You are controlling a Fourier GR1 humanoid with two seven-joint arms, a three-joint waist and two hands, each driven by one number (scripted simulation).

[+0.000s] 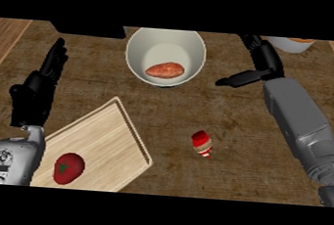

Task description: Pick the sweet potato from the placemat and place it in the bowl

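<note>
An orange-brown sweet potato [165, 69] lies inside the white bowl [193, 46] at the top middle of the counter. My right hand [258, 69] hangs just to the right of the bowl, fingers straight and apart, touching nothing, with its thumb pointing left toward the rim. At the left edge my left hand [38, 88] rests open with fingers up. A pale wooden board [102, 142] serving as the placemat lies at the lower left, with a red tomato [69, 168] on its near end.
A small red and white bottle-like object [202, 143] lies on the dark counter between the board and my right forearm. A black object [89, 29] sits at the top left, and a white container [290, 43] at the top right.
</note>
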